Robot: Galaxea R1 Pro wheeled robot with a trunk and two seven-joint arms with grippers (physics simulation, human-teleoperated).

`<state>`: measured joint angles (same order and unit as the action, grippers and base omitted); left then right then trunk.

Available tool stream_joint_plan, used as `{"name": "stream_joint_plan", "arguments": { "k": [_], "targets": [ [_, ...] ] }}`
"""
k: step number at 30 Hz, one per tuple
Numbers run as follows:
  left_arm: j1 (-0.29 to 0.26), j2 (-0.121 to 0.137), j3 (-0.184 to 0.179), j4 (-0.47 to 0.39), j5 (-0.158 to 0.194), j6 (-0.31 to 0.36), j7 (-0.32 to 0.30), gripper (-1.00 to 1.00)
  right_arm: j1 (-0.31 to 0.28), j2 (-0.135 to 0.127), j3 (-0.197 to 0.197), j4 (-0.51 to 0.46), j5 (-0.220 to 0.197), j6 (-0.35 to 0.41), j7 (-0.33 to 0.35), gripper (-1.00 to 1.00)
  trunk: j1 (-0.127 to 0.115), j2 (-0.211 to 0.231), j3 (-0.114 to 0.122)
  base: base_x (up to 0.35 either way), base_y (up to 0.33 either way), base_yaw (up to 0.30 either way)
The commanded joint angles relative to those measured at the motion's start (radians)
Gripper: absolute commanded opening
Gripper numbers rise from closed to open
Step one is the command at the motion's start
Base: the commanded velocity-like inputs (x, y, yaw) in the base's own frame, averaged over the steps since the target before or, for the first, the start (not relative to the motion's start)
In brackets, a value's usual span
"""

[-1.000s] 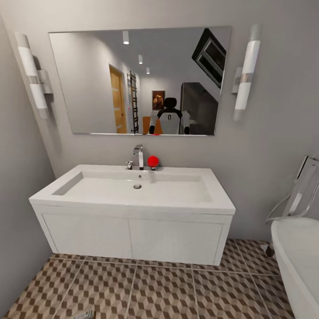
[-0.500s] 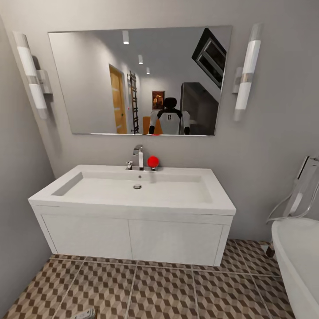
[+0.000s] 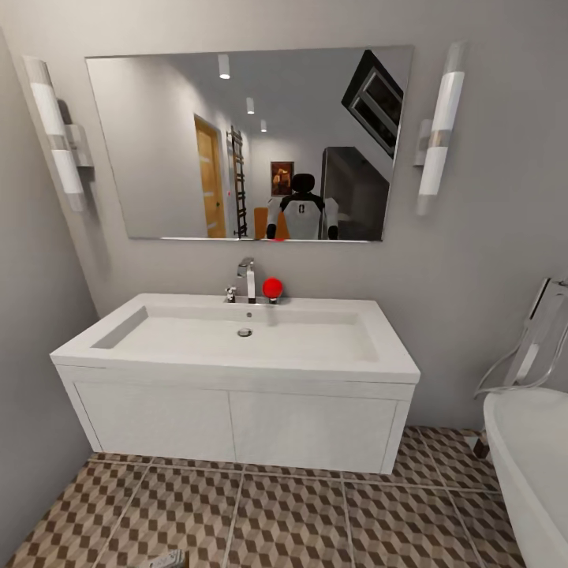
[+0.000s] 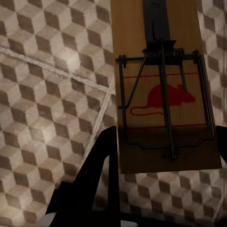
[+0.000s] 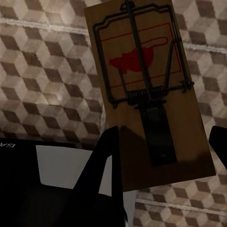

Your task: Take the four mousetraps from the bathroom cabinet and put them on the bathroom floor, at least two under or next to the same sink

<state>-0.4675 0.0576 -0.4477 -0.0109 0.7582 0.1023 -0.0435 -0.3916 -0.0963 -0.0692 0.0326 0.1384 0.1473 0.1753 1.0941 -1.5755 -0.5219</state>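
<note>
Placement step in hand: left claw [image 4: 163, 156] clenched on mousetrap [image 4: 163, 90], right claw [image 5: 163, 156] clenched on second mousetrap [image 5: 144, 90], both above bathroom floor [image 3: 292, 521]. Sink [image 3: 237, 335] directly ahead. Next: lower claws near vanity base, release traps flat on tiles.

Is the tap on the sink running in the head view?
No. The chrome tap stands over a dry white sink, with no stream of water showing.
</note>
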Motion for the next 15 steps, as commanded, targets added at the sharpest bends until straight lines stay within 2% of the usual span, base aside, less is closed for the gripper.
{"name": "stream_joint_plan", "arguments": {
  "k": [1,7,15],
  "targets": [
    [0.000,-0.002,-0.008,-0.001,0.009,0.005,-0.003,-1.00,-0.001,0.000,-0.007,0.001,0.010,0.002,0.003,-1.00,0.000,-0.001,-0.001,0.000,0.000,0.000],
    [0.000,-0.021,-0.008,-0.001,0.009,0.005,-0.003,-1.00,-0.001,-0.001,-0.007,0.001,0.010,0.002,0.003,-1.00,0.000,-0.001,-0.001,0.000,0.000,0.000],
    [0.000,-0.029,-0.008,-0.001,0.009,0.007,-0.003,-1.00,-0.001,-0.002,-0.006,0.001,0.010,0.002,0.003,-1.00,0.031,-0.057,-0.026,0.000,0.000,0.000]
  ]
}}
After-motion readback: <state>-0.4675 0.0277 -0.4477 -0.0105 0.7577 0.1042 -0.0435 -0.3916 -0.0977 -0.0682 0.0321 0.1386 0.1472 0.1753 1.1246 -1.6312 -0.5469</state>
